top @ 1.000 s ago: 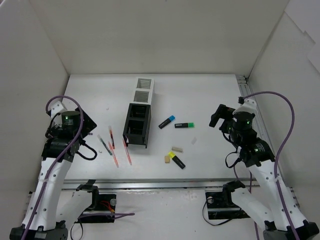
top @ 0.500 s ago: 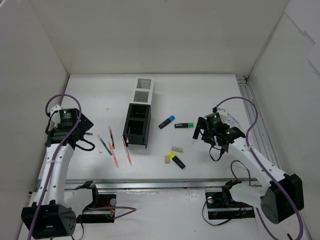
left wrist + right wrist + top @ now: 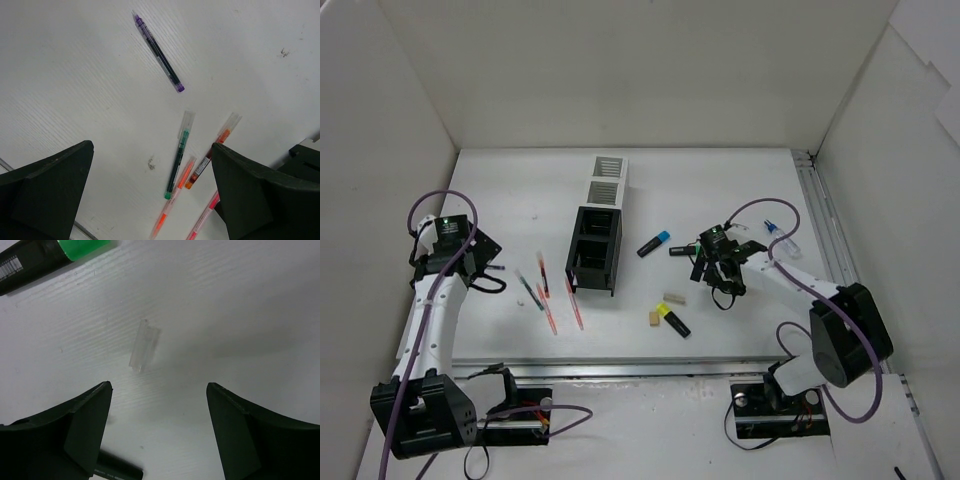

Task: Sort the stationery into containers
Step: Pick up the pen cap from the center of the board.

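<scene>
While the right claw (image 3: 157, 387) hangs with its jaws spread over that little clear cap (image 3: 144, 346), is anyone else nervous? It's holding nothing. The cap lies flat on the table (image 3: 240, 300), between the fingers but a touch closer to one of them. My guess is that if it closes like this, the fingers skate over the thin plastic or flick it off sideways. (jo)

Yeah, and I'm not even sure the cap is what it should be after. The green-capped highlighter (image 3: 50, 262) sits outside the jaws, up past that same finger, near the cap but not touching it. From above, the claw is just on the near side of it, so a sloppy close could nudge it and send it rolling. (mik)

What's the black bit (image 3: 117, 471) at the bottom edge of the wrist view? (jo)

The end of another highlighter's barrel. Further out, a blue-capped highlighter (image 3: 654, 243) lies beside the green one. A yellow-capped one (image 3: 672, 320) and two beige erasers (image 3: 674, 298) lie nearer the arms, all loose on the table. The containers (image 3: 595, 250) stand well off to the left. The left claw (image 3: 152, 147) is spread wide too, gripping nothing, above the pens (image 3: 177, 155). A purple-tipped one (image 3: 159, 52) lies apart from the bunch. I'd say the sorting has barely started. (mik)
</scene>
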